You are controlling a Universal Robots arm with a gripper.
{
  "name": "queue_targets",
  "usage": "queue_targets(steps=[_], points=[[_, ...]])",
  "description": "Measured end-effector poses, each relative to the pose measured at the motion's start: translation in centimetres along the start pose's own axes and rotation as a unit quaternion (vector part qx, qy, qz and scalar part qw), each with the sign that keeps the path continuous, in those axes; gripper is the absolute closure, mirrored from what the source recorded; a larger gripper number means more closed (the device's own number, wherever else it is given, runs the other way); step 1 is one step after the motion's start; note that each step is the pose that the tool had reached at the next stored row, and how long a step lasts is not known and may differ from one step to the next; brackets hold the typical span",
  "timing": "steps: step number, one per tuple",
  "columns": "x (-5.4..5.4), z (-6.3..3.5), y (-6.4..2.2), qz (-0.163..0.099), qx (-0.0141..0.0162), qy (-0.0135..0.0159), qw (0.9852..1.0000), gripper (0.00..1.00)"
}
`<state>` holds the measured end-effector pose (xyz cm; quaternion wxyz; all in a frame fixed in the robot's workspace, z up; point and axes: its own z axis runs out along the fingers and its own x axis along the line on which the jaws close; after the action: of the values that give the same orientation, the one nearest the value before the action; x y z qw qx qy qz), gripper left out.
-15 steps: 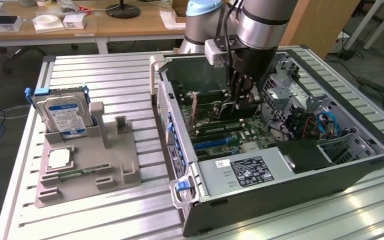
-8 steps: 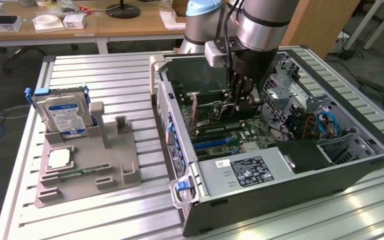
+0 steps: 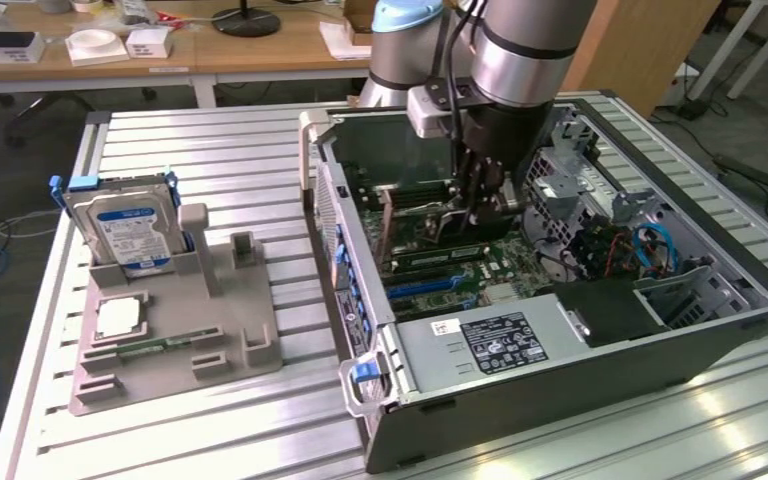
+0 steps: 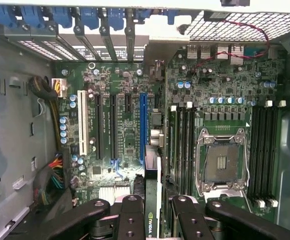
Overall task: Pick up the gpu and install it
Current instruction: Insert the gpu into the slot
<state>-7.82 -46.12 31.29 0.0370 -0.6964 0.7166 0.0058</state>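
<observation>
— Where do we stand?
— Our claw point(image 4: 155, 220) is clamped narrow on the graphics card point(image 4: 151, 190). We hold it edge-on inside the open computer case point(image 3: 704, 330), over the board, near the long blue slot point(image 4: 142, 127).
— What worries us?
— If the card's edge sits off that slot, we think pressing down could jam it or bend contacts.
— And the arm point(image 3: 518, 50)?
— It reaches down from above, wrist pointing straight into the case.
</observation>
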Motion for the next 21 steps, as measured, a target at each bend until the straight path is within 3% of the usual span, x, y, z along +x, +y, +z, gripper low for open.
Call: queue_targets(steps=[11, 21], points=[[0.4, 0.67, 0.21, 0.0, 0.0, 0.0, 1.0, 0.74], [0.6, 2.29, 0.57, 0.0, -0.0008, 0.0, 1.0, 0.74]])
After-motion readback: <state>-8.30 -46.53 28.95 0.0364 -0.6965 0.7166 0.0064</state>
